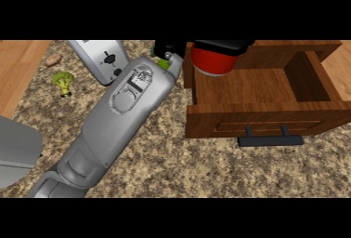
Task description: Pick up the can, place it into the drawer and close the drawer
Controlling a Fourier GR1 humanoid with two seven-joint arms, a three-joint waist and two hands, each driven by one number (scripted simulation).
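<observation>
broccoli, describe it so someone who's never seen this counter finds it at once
Start at the speckled counter and go to its left edge, beside the wooden strip. The broccoli lies there, left of the grey toaster. It is the only small green thing with a stalk.

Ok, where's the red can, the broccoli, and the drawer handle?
Red can [214, 62]: head view, on its red side.
Broccoli [64, 80]: head view, on its green top.
Drawer handle [270, 141]: head view, on the dark bar's middle.

A broccoli floret [64, 82] lies on the speckled counter [171, 162] at nine o'clock. A small brown item [54, 59] sits at ten o'clock, a grey toaster [103, 58] at eleven.
</observation>
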